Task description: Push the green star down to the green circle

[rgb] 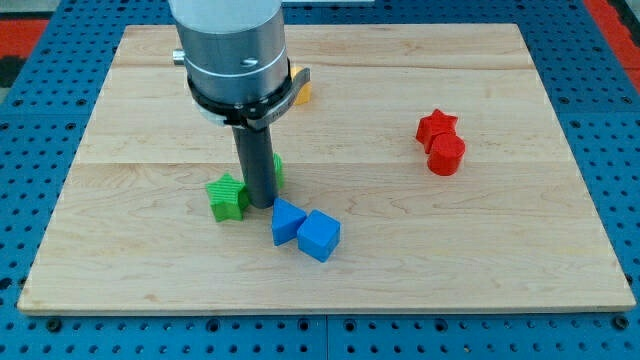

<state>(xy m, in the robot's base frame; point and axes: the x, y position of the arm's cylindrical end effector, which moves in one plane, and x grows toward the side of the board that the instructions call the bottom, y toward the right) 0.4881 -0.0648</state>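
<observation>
The green star (227, 196) lies on the wooden board (400, 230) left of centre. My tip (260, 204) stands just to the star's right, close to it or touching it. The green circle (277, 171) is mostly hidden behind the rod; only a green sliver shows at the rod's right side. The star sits to the left of and slightly below that sliver.
Two blue blocks, one (288, 221) and a cube (319, 236), lie just below and right of my tip. A red star (437, 127) and a red cylinder (446, 155) touch at the right. A yellow block (301, 93) peeks out behind the arm's grey body (232, 50).
</observation>
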